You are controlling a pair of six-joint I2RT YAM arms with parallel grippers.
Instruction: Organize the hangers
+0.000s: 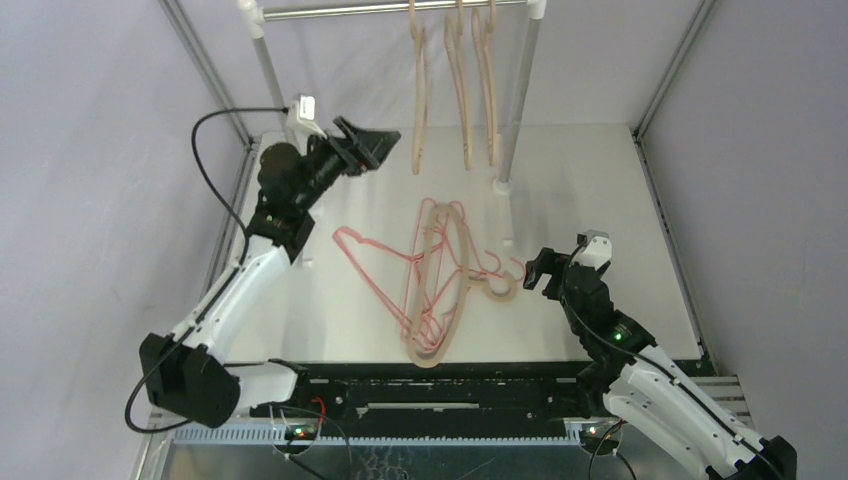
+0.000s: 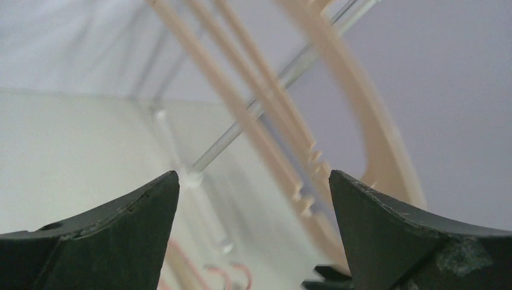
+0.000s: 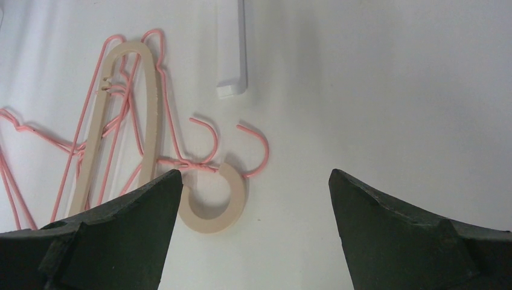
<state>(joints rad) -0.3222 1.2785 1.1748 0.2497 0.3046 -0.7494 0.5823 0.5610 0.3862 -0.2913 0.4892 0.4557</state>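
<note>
Your left claw (image 1: 370, 145) and right claw (image 1: 537, 270) both gape empty. The beige hanger (image 3: 152, 115) looks stiff and light: pinch its thick hook (image 3: 212, 223), at the right claw's nine o'clock.

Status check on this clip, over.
Left gripper open, empty, beside three hung beige hangers. Right gripper open above pink wire hangers tangled with one beige hanger on table.

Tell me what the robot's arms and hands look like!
The left arm and right arm are white with black joints. The left hand and right hand each have two dark pointed fingers. A black cable loops beside the left arm.
</note>
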